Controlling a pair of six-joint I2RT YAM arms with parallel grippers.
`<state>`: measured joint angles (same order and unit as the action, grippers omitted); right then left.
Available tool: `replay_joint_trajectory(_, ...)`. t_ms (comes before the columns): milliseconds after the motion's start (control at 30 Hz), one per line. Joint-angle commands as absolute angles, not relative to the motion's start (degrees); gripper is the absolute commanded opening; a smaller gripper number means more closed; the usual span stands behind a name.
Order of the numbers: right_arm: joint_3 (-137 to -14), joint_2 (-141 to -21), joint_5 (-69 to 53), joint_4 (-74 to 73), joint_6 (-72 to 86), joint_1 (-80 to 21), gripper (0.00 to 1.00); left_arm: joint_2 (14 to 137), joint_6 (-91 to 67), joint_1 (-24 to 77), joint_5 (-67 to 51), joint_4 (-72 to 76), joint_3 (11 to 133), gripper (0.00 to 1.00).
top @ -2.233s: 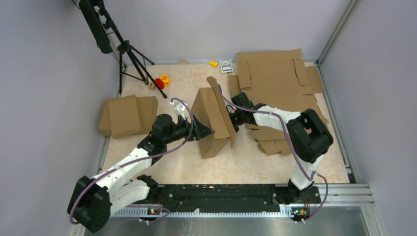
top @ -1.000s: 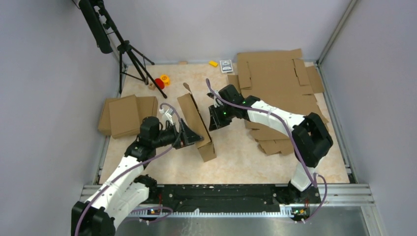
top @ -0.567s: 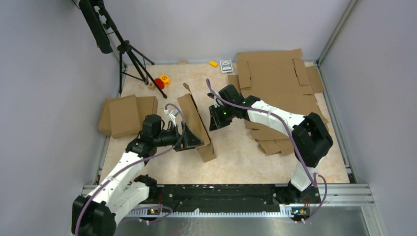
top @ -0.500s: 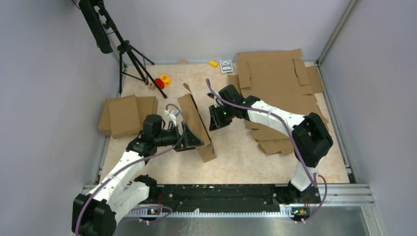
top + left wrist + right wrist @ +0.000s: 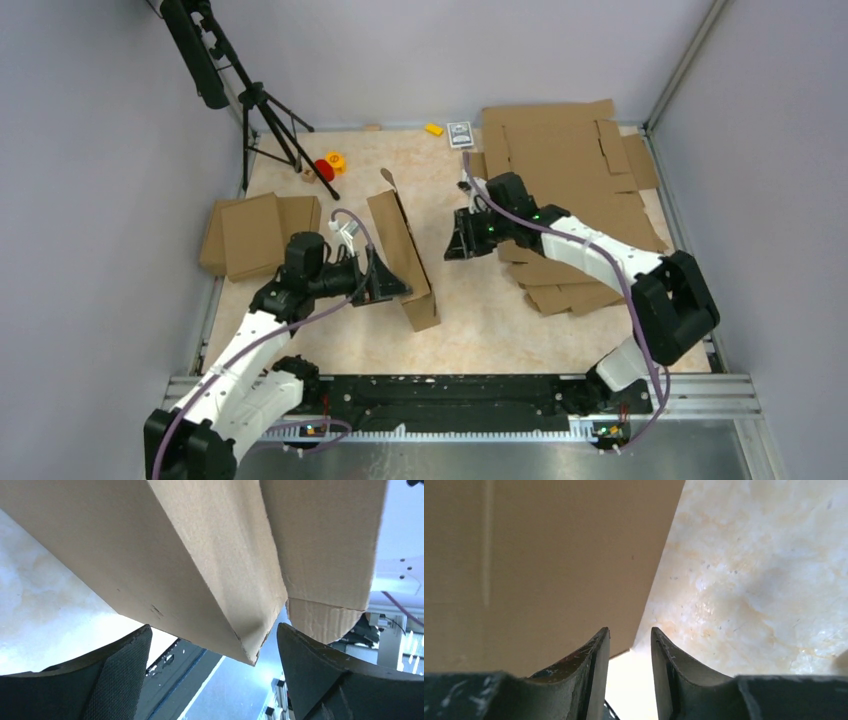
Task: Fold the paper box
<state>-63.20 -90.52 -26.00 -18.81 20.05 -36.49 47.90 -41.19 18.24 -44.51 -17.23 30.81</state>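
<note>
Brown corrugated cardboard, the paper box stands on edge on the tabletop. It is a little toward 9 o'clock from the middle and runs from 12 toward 5 o'clock. A small flap tip sticks up at its 12 o'clock end.

The left fingers sit close against the box's 8 o'clock side. In the left wrist view these fingers are spread wide. A creased corner of the box hangs between them, and it seems to touch neither one.

The right fingers are at 3 o'clock of the box, apart from it, with bare tabletop between. In the right wrist view they stand a narrow gap apart with nothing in the gap. Beyond them are a flat cardboard face with one crease and pale marbled tabletop.

A pile of flat slotted cardboard sheets lies at 1 o'clock, and the right arm reaches across its near edge. Smaller folded cardboard pieces lie at 9 o'clock, and a black tripod stands at 11 o'clock.
</note>
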Motion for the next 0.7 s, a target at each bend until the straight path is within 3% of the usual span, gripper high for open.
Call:
replay_joint_trajectory(0, -61.07, -84.74, -31.35, -9.98, 23.12, -33.67, 0.38, 46.35, -39.24, 15.48, -43.58, -18.95, 35.23, 0.94)
replay_joint_trajectory(167, -61.63, -81.88, -30.30, -5.80, 25.84, -32.96, 0.57, 45.90, -37.84, 10.33, -44.30, -20.28, 38.04, 0.95)
replay_joint_trajectory(233, -63.88, -81.38, -23.50, -9.01, 26.24, -32.90, 0.74, 46.64, -37.16, 7.48, -44.09, -21.57, 39.24, 0.94)
replay_joint_trajectory(267, -65.31, -80.73, -17.71, -12.44, 26.17, -32.73, 0.88, 46.74, -37.30, 6.14, -44.25, -21.59, 39.51, 0.93)
replay_joint_trajectory(300, -66.60, -79.73, -12.82, -14.83, 26.25, -32.63, 0.94, 46.64, -37.49, 4.94, -44.62, -21.09, 39.61, 0.93)
replay_joint_trajectory(367, -67.30, -77.12, -8.06, -16.17, 25.58, -32.65, 0.95, 46.00, -37.58, 3.00, -43.71, -20.33, 40.08, 0.94)
replay_joint_trajectory(567, -56.76, -68.42, -13.46, -0.84, 27.79, -31.74, 0.96, 46.21, -37.47, -1.66, -36.18, -17.79, 42.07, 0.97)
replay_joint_trajectory(667, -57.25, -70.88, -18.71, 4.67, 32.57, -30.95, 0.95, 49.15, -40.91, -2.78, -36.97, -12.61, 42.19, 0.96)
